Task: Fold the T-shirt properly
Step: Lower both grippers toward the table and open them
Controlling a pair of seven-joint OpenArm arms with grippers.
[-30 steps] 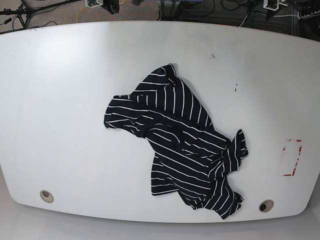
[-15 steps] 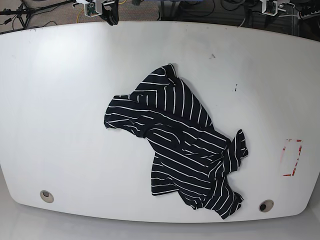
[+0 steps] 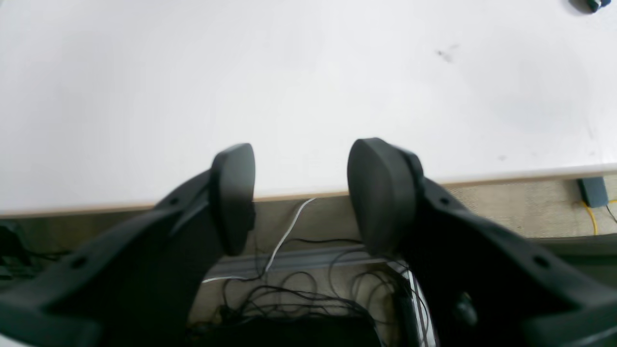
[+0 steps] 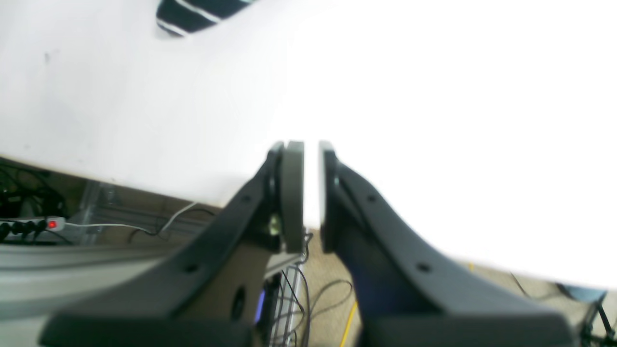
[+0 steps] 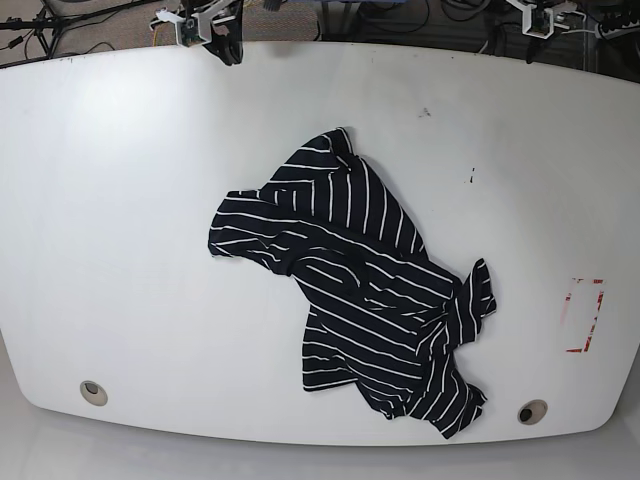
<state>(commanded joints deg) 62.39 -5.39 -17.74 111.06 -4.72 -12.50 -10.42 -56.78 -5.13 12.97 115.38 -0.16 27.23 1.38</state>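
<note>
The T-shirt, dark with thin white stripes, lies crumpled in the middle of the white table. Only a striped corner of the T-shirt shows at the top of the right wrist view. My right gripper hovers at the table's far edge, upper left in the base view. Its fingers stand almost together with nothing between them. My left gripper is at the far edge on the upper right, far from the shirt. In its wrist view the left gripper is open and empty over the table edge.
A red tape outline marks the table's right side. Two round holes sit near the front edge. Small dark marks dot the far surface. Cables and a power strip lie on the floor beyond the table.
Both grippers have come further into the base view at the table's far edge. The T-shirt has not moved.
</note>
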